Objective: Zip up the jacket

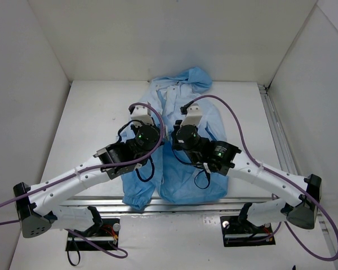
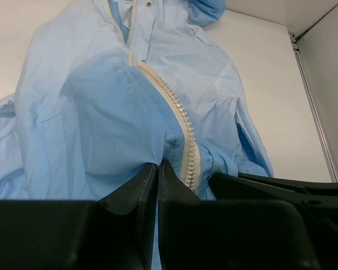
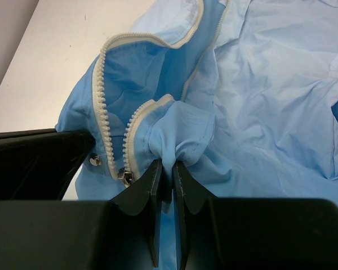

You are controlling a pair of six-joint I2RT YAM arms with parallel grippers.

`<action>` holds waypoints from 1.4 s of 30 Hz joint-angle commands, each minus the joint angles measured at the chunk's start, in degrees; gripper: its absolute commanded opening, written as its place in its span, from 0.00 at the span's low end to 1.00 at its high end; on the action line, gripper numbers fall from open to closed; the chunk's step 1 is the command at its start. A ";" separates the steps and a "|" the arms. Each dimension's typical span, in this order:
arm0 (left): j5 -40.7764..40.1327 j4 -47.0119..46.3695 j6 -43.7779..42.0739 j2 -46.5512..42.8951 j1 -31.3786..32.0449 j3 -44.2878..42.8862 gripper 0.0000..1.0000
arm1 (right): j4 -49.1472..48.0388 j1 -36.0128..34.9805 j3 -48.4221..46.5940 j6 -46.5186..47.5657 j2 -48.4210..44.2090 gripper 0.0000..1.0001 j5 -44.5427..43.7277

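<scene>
Left end effector [image 2: 158, 165]: clenching on a fold of the jacket [image 2: 96, 112], just beside the pale zipper teeth [image 2: 182, 115]. Right end effector [image 3: 166, 166]: pinching a bunched tuck of the same cloth, close to the slider [image 3: 124, 178] but not on it.

Jacket position: lying spread on the table [image 1: 101, 112] under both wrists, hood [image 1: 194, 76] pointing away from the bases, hem [image 1: 191, 197] reaching toward the near edge.

Risking a slip on either side, judging by such thin fabric and such small bites. Risking a snag too, seeing the tooth rows gaping in a wide loop above the slider, with loose cloth sitting right by them and likely getting drawn in on any upward pull. Possibly dragging the whole garment instead of closing anything, gripping cloth rather than the pull tab.

Arms: reaching forward and inward, converging over the jacket's middle, wrists close side by side, fingers angling down toward the hood. Leaving little room between them, so inviting a bump.
</scene>
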State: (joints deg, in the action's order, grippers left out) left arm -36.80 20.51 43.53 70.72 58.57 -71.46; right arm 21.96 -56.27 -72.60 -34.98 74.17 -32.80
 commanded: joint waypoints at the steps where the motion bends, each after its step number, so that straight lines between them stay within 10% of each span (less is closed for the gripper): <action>1: -4.24 -1.36 0.59 -0.32 0.50 -3.85 0.00 | -2.88 0.02 -1.50 -1.40 -2.89 0.00 -2.62; 42: -7.24 4.71 7.10 2.85 1.55 -8.52 0.00 | -2.53 -2.00 -3.60 -5.54 -0.52 0.00 -9.65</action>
State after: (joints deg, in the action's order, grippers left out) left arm -41.95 26.70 49.19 74.13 59.64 -76.62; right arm 22.72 -57.78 -72.69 -39.24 73.25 -39.62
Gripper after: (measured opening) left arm 0.004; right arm 0.073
